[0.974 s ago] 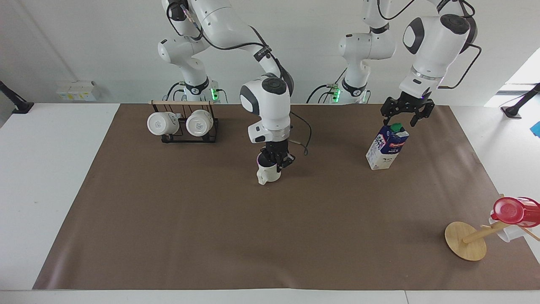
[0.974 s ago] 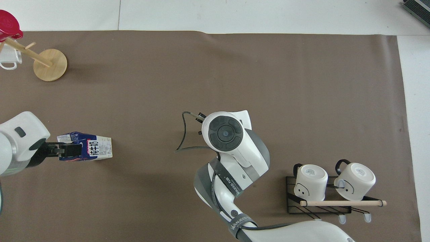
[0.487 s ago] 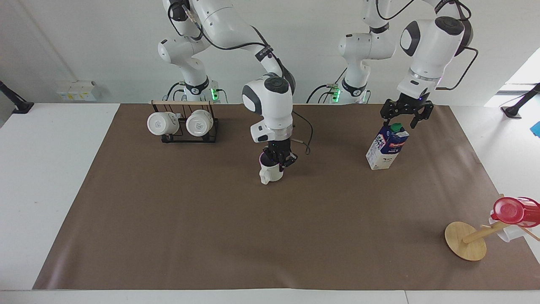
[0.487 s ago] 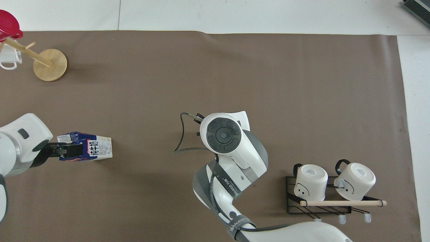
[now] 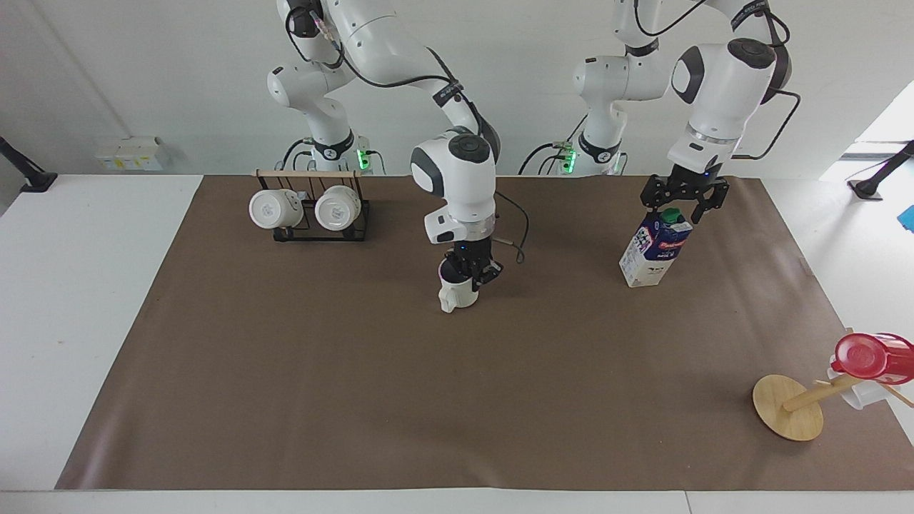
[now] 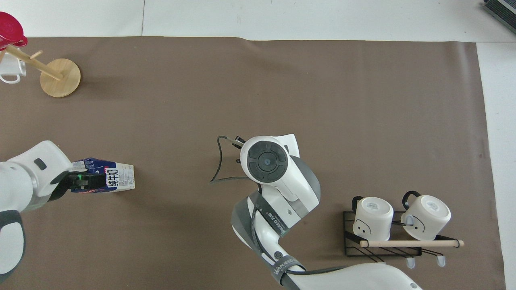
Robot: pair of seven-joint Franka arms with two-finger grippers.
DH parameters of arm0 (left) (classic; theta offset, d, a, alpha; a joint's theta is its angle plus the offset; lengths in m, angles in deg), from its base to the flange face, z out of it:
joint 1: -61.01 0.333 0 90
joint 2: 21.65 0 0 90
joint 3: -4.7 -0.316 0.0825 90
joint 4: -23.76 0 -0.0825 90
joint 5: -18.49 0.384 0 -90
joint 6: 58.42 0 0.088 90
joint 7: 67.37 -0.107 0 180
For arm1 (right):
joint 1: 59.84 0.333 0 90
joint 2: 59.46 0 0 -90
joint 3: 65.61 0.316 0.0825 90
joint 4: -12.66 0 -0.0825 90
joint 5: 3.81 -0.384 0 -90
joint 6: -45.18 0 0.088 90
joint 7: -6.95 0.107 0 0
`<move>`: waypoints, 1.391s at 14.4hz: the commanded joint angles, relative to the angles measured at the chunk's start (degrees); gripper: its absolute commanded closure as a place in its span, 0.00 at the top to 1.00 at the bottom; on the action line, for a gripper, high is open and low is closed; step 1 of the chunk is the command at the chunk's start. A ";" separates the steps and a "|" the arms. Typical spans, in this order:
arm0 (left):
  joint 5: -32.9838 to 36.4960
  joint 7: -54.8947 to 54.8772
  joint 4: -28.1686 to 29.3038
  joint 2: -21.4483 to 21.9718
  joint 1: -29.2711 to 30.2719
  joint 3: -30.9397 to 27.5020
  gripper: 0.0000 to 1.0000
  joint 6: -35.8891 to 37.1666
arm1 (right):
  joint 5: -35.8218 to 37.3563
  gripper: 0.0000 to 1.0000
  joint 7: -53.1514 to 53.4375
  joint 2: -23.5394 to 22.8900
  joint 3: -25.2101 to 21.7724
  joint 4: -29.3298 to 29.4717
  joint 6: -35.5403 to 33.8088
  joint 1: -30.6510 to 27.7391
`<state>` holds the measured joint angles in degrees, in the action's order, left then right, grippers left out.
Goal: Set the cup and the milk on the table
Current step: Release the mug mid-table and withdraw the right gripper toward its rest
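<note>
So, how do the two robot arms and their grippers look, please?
Both arms are glossy white with rounded segments and dark grey joint caps. The right arm carries a black cable and a grey strap with white lettering. The right gripper and left gripper are black. Green lights glow at both bases.

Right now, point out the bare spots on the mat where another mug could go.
Widest bare stretch: the brown mat farther from the robots than the cup and milk, up to the wooden stand. Also between cup and milk. Crowded: around the mug rack.
</note>
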<state>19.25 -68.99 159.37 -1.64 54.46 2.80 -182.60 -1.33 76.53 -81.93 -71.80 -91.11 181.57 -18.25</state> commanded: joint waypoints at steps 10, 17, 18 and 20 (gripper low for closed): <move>1.18 0.74 0.97 -2.34 -0.66 -0.39 1.00 -4.14 | 0.25 1.00 -18.85 11.37 -0.58 1.20 -6.29 -6.34; 1.18 2.06 0.62 -2.34 -0.66 -0.39 0.68 -3.26 | -0.02 1.00 -37.65 19.11 -0.58 0.59 -23.24 -13.81; 1.18 1.97 0.53 -2.43 -0.57 -0.39 0.66 -3.26 | -0.02 1.00 -39.77 20.08 -0.58 0.59 -26.06 -15.12; 1.18 2.06 0.45 -2.43 -0.57 -0.47 0.55 -3.08 | -0.02 1.00 -44.68 21.75 -0.58 0.41 -30.28 -18.20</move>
<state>19.26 -68.11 159.53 -4.33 54.46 2.80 -185.49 -0.72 36.95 -62.79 -72.90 -89.13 154.04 -33.53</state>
